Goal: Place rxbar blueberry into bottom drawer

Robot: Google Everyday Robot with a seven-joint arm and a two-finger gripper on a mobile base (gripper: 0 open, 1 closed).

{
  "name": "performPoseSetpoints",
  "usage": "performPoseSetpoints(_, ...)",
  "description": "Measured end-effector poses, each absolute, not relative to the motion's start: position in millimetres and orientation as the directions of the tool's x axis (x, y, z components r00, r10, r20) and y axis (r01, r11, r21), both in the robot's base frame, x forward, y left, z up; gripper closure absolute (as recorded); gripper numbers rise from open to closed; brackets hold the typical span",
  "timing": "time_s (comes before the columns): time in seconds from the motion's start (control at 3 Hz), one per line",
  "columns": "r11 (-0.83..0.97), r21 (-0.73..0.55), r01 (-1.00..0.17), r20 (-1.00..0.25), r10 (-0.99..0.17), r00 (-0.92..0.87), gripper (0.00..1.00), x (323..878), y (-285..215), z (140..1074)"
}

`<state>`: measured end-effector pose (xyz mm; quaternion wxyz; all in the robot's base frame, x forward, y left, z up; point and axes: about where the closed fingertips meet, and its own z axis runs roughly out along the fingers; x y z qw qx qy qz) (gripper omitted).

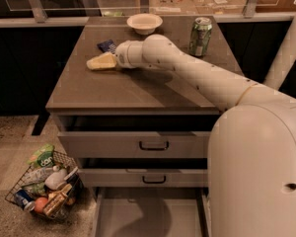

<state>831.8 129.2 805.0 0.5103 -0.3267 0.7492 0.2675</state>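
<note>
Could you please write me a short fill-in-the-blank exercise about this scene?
1. The gripper is beside the rxbar, whose wrapper is dark ___.
2. The bottom drawer is ___.
3. The can is ___ in colour.
4. The basket stands on the ___.
Missing words: blue; open; green; floor.

Cream gripper (pixel 101 61) hangs over the brown table (pixel 138 90), just in front of the navy rxbar blueberry (pixel 107 46); grey bottom drawer (pixel 148 218) sits open below.
</note>
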Motion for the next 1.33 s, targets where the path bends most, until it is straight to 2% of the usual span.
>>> performPoseSetpoints(0.33,0.647,0.074,-0.759,-0.937,-0.215,-0.274,0.29,831.3,132.2,804.5)
performPoseSetpoints(1.33,0.647,0.074,-0.759,-0.937,-0.215,-0.274,1.00,831.2,132.6,813.8)
